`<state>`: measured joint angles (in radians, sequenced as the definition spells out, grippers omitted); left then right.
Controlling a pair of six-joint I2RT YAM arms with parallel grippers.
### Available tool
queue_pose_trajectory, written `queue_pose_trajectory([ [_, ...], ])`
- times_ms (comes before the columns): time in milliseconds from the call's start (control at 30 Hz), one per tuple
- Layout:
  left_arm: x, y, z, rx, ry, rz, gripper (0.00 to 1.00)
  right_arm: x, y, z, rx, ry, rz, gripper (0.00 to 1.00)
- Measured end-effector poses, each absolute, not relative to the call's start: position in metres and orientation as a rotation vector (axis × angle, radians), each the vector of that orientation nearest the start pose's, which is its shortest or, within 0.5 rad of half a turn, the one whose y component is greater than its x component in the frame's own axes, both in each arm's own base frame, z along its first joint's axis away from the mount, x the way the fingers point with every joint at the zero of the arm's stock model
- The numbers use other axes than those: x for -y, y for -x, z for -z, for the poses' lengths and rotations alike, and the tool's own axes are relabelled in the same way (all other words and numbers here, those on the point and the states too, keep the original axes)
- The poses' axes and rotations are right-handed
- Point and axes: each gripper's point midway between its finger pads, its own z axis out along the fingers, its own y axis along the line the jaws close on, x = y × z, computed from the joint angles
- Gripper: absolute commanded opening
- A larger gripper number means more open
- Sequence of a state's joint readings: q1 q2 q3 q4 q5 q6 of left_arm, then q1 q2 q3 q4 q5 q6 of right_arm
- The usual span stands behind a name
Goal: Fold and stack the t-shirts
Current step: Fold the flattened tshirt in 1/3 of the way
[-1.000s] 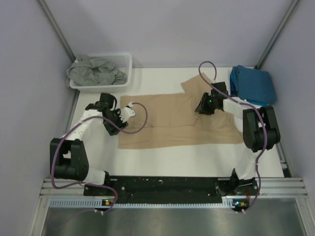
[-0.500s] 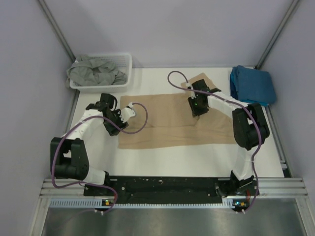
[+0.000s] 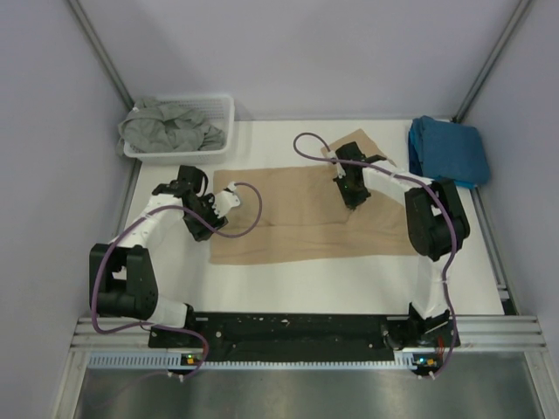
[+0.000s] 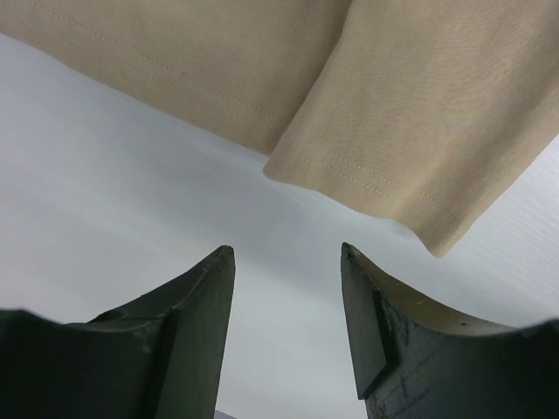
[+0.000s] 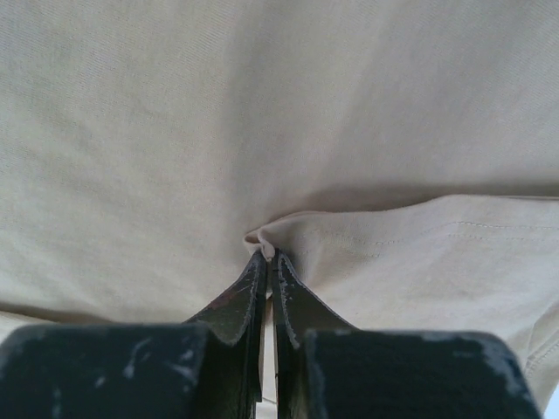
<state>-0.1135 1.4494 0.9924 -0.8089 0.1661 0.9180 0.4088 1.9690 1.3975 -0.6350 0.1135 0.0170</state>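
Partly hidden under the right arm (image 3: pixel 384 179): a flap at the far right of the tan t-shirt (image 3: pixel 288 218). Cannot tell whether sleeve or body. Otherwise spread flat across the middle of the desk (image 3: pixel 349 284).

Right jaws closed tight on a small pinched ridge of that tan cloth, just beside a stitched hem. From the wrist view, only a nub of fabric showing between the tips. From above, tips lost under the wrist body.

Left jaws partly open and holding nothing, low over bare desk. Just beside the shirt's bottom hem, not touching it. Two rows of stitching plain along that hem. Left tips likewise hard to make out from above, behind the left arm (image 3: pixel 166 209).

Crumpled in the white basket (image 3: pixel 223 109) at the far left corner: the grey-green t-shirt (image 3: pixel 170 129), too bunched to make out sleeves or collar.

Folded at the far right corner, well apart from the tan one: the teal-blue t-shirt (image 3: pixel 450 150).
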Motion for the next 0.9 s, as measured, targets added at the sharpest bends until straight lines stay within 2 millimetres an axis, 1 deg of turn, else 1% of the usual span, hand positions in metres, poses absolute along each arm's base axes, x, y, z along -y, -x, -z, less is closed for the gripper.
queue_pose_trajectory([
  [200,0.028,-0.285,-0.072,-2.418,-1.411,0.045,0.56,-0.150,-0.386,-0.030,-2.711,0.492,0.019,0.00],
  [400,0.028,-0.284,-0.071,-2.423,-1.413,0.047,0.56,-0.167,-0.393,-0.033,-2.697,0.371,-0.146,0.00],
  [533,0.028,-0.284,-0.071,-2.423,-1.413,0.047,0.56,-0.169,-0.398,-0.035,-2.695,0.284,-0.218,0.01],
  [567,0.028,-0.284,-0.071,-2.423,-1.413,0.047,0.57,-0.170,-0.399,-0.035,-2.696,0.268,-0.230,0.05],
  [667,0.028,-0.284,-0.070,-2.424,-1.414,0.047,0.57,-0.172,-0.401,-0.037,-2.691,0.224,-0.277,0.26],
  [700,0.028,-0.284,-0.070,-2.425,-1.413,0.047,0.57,-0.174,-0.402,-0.037,-2.690,0.214,-0.295,0.30],
  [767,0.028,-0.284,-0.070,-2.424,-1.414,0.047,0.57,-0.179,-0.403,-0.039,-2.683,0.204,-0.338,0.37],
  [900,0.029,-0.282,-0.070,-2.429,-1.416,0.059,0.57,-0.190,-0.404,-0.043,-2.665,0.218,-0.423,0.43],
])
